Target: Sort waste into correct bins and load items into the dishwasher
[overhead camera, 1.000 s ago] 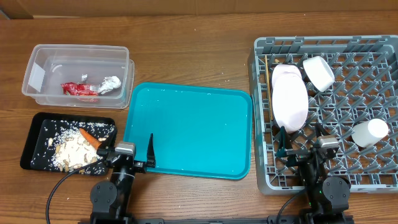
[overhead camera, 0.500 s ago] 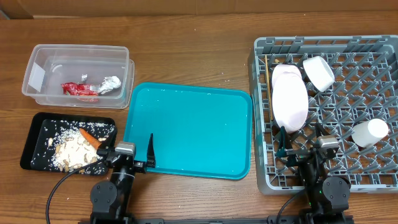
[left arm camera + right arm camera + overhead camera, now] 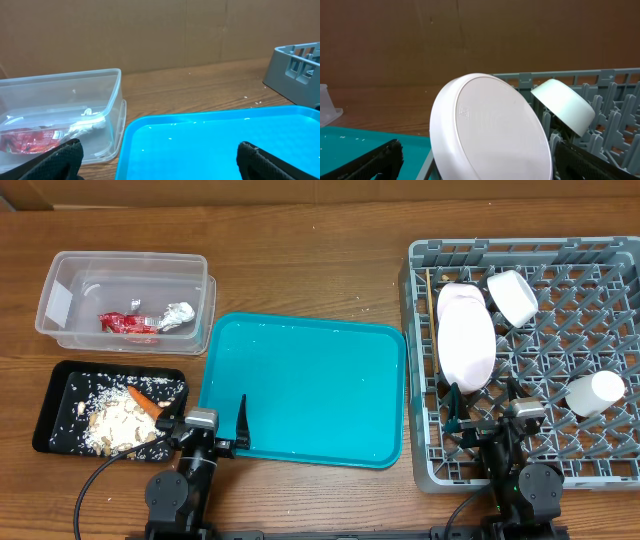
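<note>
The clear tub [image 3: 60, 285] at the back left holds the red wrapper [image 3: 128, 324] and the foil ball [image 3: 179, 315]. In front of it, the black tray [image 3: 48, 420] carries the carrot [image 3: 145, 401] and pale food scraps [image 3: 118, 426]. The grey dish rack [image 3: 520, 247] on the right holds a plate [image 3: 466, 338] on edge, a bowl [image 3: 512, 297], a cup [image 3: 594, 393] and chopsticks [image 3: 429, 288]. My left gripper [image 3: 205, 424] stands open at the teal tray's near left corner, holding nothing. My right gripper [image 3: 484, 416] is open at the rack's front, just short of the plate [image 3: 495, 130].
A large teal tray [image 3: 305, 390] lies between the bins and the rack. In the left wrist view the tub [image 3: 65, 115] with the wrapper [image 3: 30, 141] stands left of that tray [image 3: 215, 145]. A brown cardboard wall closes the back.
</note>
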